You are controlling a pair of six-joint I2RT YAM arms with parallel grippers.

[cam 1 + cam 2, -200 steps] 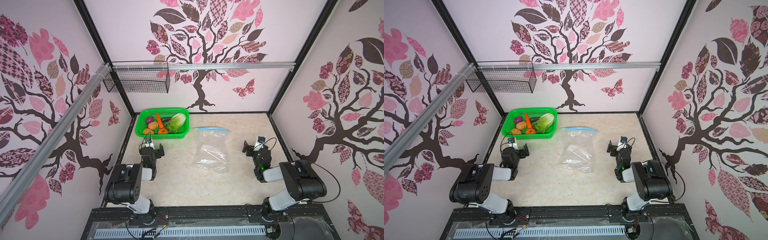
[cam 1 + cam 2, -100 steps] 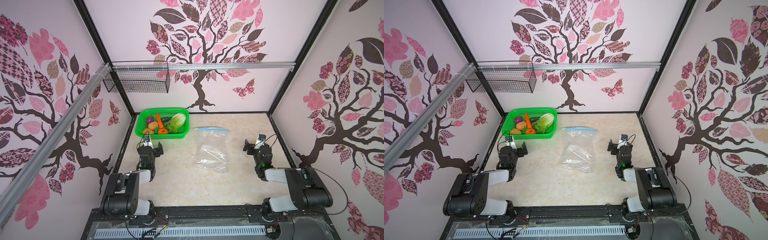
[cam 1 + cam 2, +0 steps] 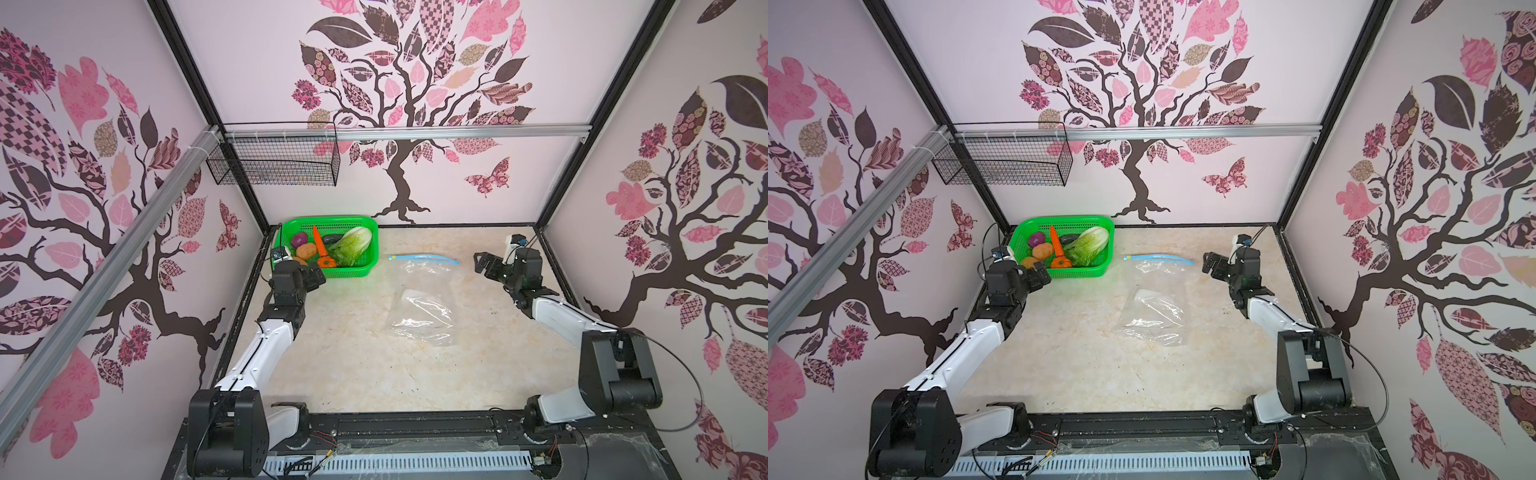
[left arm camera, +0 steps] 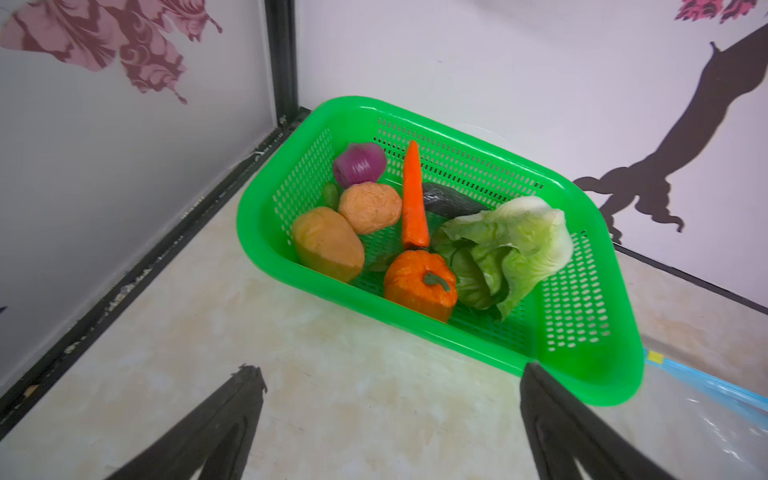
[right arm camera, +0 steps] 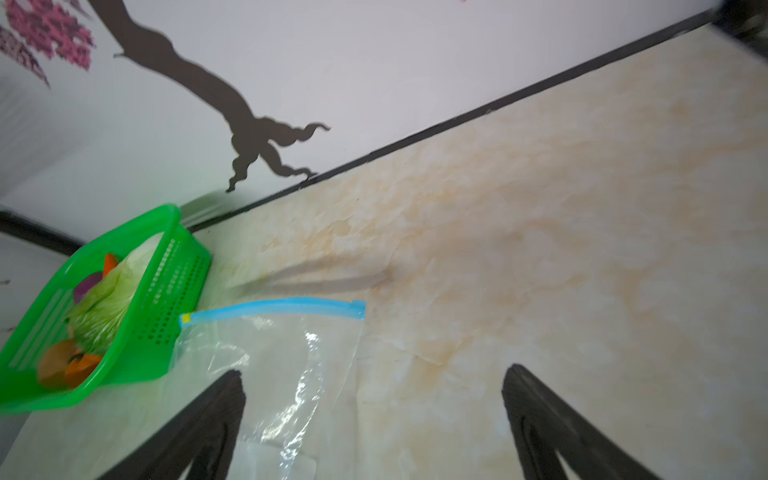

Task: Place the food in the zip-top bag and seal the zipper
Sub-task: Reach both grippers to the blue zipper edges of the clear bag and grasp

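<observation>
The food lies in a green mesh basket (image 3: 328,272) at the back left: cabbage (image 4: 511,245), carrot (image 4: 414,199), pumpkin (image 4: 419,284), two potatoes (image 4: 328,243), purple onion (image 4: 359,164) and a dark piece (image 4: 449,201). The clear zip-top bag (image 3: 422,307) lies flat mid-table and looks empty. Its light blue zipper (image 3: 424,258) is at the far end, with the yellow tab (image 4: 655,356) beside the basket. My left gripper (image 4: 390,368) hovers open just before the basket's near rim. My right gripper (image 5: 374,370) is open, to the right of the zipper's end, over bare table.
A black wire basket (image 3: 274,160) hangs on the back-left wall, above the table. Patterned walls close in the table on three sides. A black rail (image 3: 415,428) runs along the front edge and carries both arm bases.
Both arms have stretched out from their folded pose. The left gripper has moved toward the basket, the right toward the bag's far end. Both stayed open.
</observation>
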